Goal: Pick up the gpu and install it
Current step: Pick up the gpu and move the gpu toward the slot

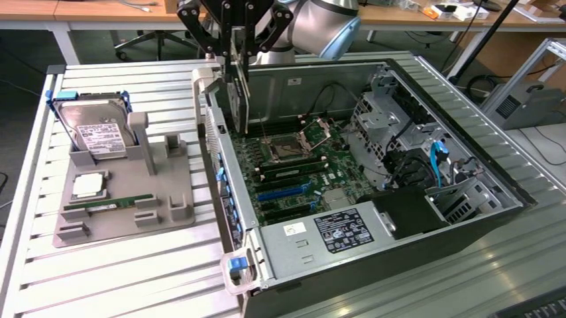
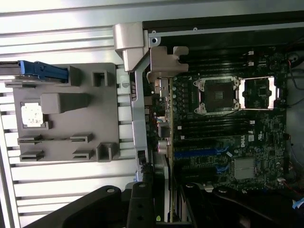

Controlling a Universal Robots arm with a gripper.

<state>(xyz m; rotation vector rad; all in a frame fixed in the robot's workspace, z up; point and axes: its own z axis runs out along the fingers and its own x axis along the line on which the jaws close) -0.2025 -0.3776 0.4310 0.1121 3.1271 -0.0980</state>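
Observation:
The gpu [image 1: 238,93] is a thin dark card with a silvery metal edge. It hangs upright, edge-on, from my gripper [image 1: 237,48], which is shut on its upper edge. It hangs just inside the open computer case's wall [image 1: 212,126], on the exterior view's left, above the motherboard [image 1: 301,165]. In the wrist view the gpu [image 2: 166,123] runs as a narrow strip from my gripper [image 2: 164,209] toward its metal bracket [image 2: 161,59]. It lies crosswise to the blue slots [image 2: 199,153]. Whether its lower edge touches the board I cannot tell.
A grey holder tray [image 1: 115,222] lies on the slatted table at the exterior view's left. It carries a silver hard drive [image 1: 97,129], a square chip [image 1: 89,185] and a green memory stick [image 1: 111,203]. Inside the case are the open CPU socket [image 1: 287,147], the drive cages [image 1: 389,126] and the power supply [image 1: 345,232].

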